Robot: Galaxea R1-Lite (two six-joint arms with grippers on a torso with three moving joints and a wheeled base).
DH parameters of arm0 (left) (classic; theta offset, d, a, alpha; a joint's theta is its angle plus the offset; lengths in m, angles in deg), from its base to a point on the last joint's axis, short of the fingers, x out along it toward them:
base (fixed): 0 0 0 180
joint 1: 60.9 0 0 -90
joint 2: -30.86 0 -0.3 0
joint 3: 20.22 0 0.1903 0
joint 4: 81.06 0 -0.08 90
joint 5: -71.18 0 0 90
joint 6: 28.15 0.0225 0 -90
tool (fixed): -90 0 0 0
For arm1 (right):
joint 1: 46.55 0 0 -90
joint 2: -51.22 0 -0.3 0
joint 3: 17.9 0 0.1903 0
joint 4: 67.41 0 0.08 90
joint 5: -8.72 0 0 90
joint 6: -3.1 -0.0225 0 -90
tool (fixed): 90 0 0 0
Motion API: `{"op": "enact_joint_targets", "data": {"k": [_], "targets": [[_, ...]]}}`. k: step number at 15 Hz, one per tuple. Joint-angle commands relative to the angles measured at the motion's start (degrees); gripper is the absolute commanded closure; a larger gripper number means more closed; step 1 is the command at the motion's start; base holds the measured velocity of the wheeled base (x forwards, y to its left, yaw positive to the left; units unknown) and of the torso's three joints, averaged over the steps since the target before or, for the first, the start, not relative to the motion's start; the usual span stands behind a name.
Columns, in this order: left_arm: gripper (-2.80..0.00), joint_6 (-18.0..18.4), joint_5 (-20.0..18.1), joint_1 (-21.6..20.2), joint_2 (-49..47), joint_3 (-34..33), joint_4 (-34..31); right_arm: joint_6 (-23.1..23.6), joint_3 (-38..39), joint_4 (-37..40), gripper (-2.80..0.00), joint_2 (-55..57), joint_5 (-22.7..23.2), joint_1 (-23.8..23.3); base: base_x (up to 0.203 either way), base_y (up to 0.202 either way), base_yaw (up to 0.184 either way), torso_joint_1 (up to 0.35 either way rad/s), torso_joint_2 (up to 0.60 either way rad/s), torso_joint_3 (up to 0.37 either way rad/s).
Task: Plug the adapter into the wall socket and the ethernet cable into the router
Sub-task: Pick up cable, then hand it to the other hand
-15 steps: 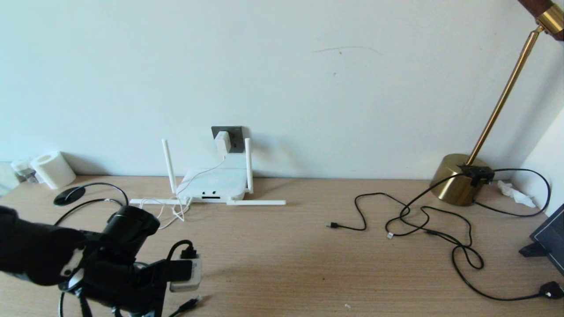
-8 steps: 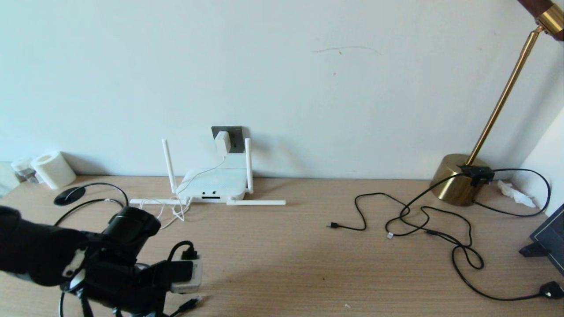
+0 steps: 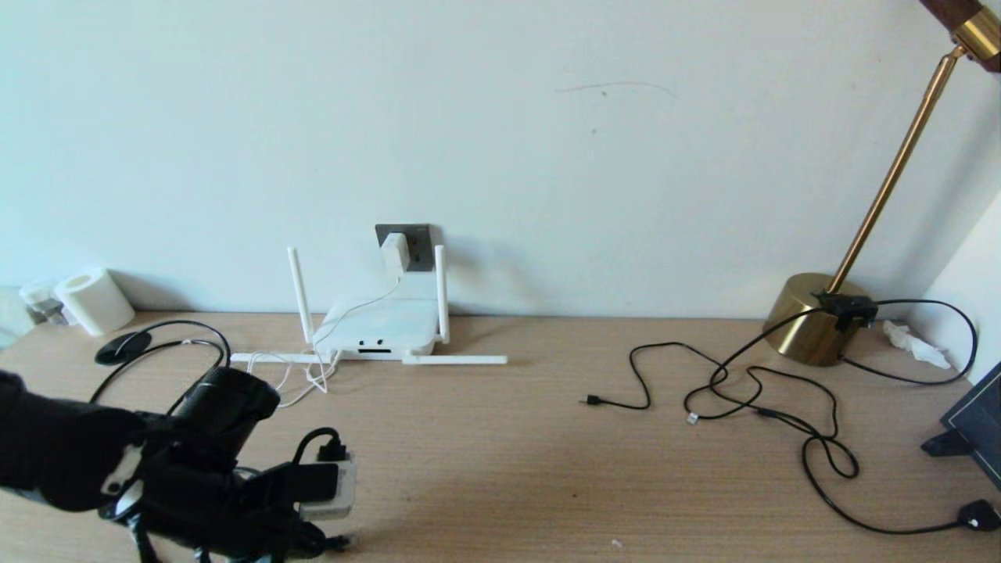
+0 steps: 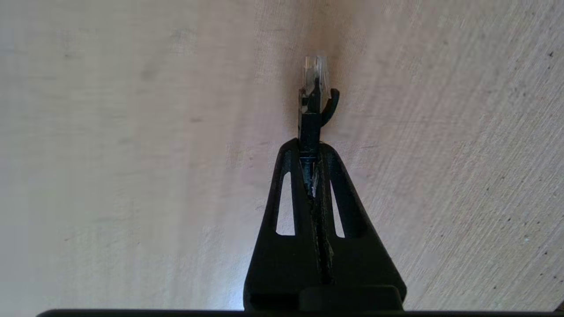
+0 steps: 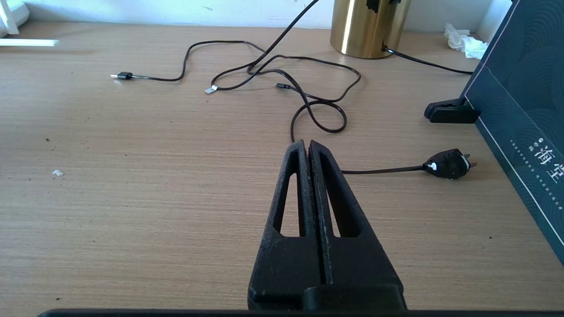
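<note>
The white adapter (image 3: 396, 252) sits in the dark grey wall socket (image 3: 419, 238), and its thin white cord drops to the router (image 3: 381, 327), which lies flat below with its antennas spread. My left gripper (image 4: 309, 147) is shut on the ethernet cable's plug (image 4: 313, 88), whose clear tip sticks out past the fingertips just above the wood. In the head view this gripper (image 3: 313, 541) is low at the near left edge, and the ethernet cable (image 3: 195, 332) loops back behind the arm. My right gripper (image 5: 307, 147) is shut on nothing above the right side of the table.
A brass lamp base (image 3: 813, 317) stands at the back right, with tangled black cables (image 3: 751, 391) and a black power plug (image 3: 979, 514) spread before it. A dark blue box (image 3: 977, 422) leans at the right edge. A white roll (image 3: 86, 301) stands far left.
My left arm has sunk a little toward the near edge with the plug, and the black cable loop behind it has shifted toward the wall.
</note>
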Motion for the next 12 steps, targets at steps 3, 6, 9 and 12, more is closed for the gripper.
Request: {"op": "enact_joint_targets", "data": {"k": [3, 6, 9, 12], "targets": [[0.00, 0.55, -3.02, 0.78, 5.91, 5.25, 0.34, 0.00, 0.00, 0.02, 0.00, 0.00, 0.01, 0.00, 0.000, 0.000, 0.000, 0.000, 0.00, 0.000], [0.00, 0.51, -3.10, 4.28, 8.60, 17.84, 0.46, 0.00, 0.00, -0.04, 0.00, 0.00, -0.02, 0.00, 0.000, 0.000, 0.000, 0.000, 0.00, 0.000], [0.00, 0.51, 3.34, 13.01, 7.78, 30.72, 5.93, 0.00, 0.00, 0.05, 0.00, 0.00, -0.02, 0.00, 0.000, 0.000, 0.000, 0.000, 0.00, 0.000], [0.00, 0.55, 11.45, 19.89, 4.19, 34.10, 21.77, 0.30, 0.00, -0.04, 0.00, 0.00, 0.16, 0.00, 0.000, 0.000, 0.000, 0.000, 0.00, 0.000]]}}
